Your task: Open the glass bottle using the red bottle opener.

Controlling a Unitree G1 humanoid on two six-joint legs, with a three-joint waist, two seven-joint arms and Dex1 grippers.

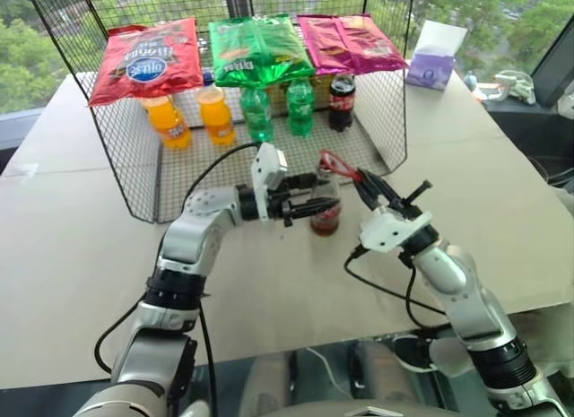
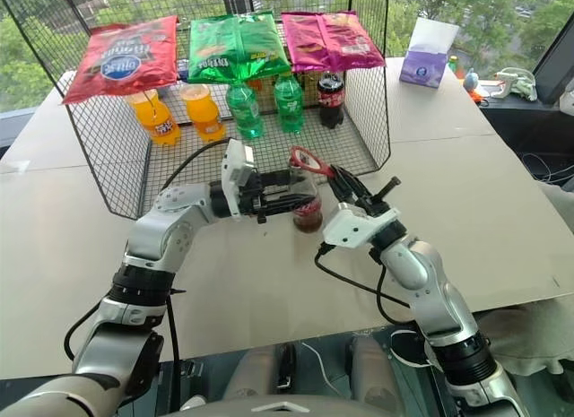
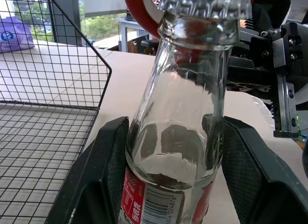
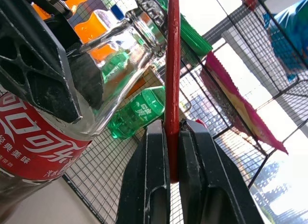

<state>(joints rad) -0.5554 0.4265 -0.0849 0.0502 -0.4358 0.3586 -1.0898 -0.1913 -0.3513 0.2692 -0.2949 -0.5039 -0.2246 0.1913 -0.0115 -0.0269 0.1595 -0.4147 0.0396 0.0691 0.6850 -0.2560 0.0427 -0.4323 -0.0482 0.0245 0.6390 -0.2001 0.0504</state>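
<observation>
The glass bottle [image 1: 326, 212] stands upright on the table just in front of the wire basket, with dark cola in its lower part and a red label. My left gripper [image 1: 316, 196] reaches in level from the left and is shut on its body, one black finger [image 3: 103, 176] on each side. The metal cap [image 3: 204, 5] sits on the neck. My right gripper [image 1: 361, 178] is shut on the handle of the red bottle opener [image 1: 335, 162], seen edge-on as [image 4: 172, 89]. The opener's ring head rests at the cap's rim.
A black wire basket [image 1: 134, 179] behind the bottle holds orange bottles [image 1: 169, 121], green bottles [image 1: 257, 112], a dark cola bottle [image 1: 341, 101] and snack bags [image 1: 256, 49] on its top. A tissue box [image 1: 433, 67] sits at the back right. Bare table lies in front.
</observation>
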